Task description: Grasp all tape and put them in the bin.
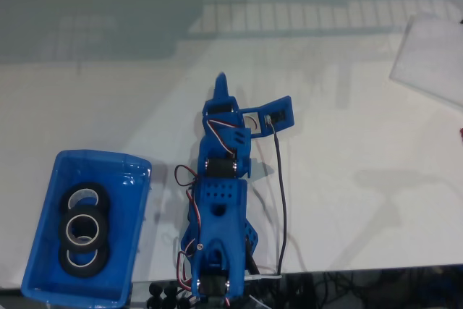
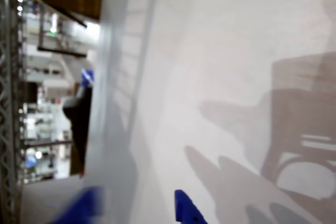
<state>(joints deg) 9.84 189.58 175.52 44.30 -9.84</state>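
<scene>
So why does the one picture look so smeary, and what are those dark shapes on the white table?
The wrist view is soft and blurred, the blue gripper tips at its bottom edge smeared; the grey shapes on the table are shadows. The fixed view is sharper: three tape rolls read clearly in the glossy bin, and a window-grid reflection lies across the table's far side.

**Count on the table: three rolls, one bin, one arm**

Three black rolls of tape are lying inside the bin in the fixed view: one (image 1: 88, 198), a second (image 1: 82, 226) and a third (image 1: 82, 257), overlapping in a row. One blue bin (image 1: 51, 179) is sitting on one white table (image 1: 347, 150). One blue arm (image 1: 221, 215) is standing there, carrying one gripper (image 1: 222, 86). One black cable (image 1: 282, 200) is trailing beside it.
</scene>
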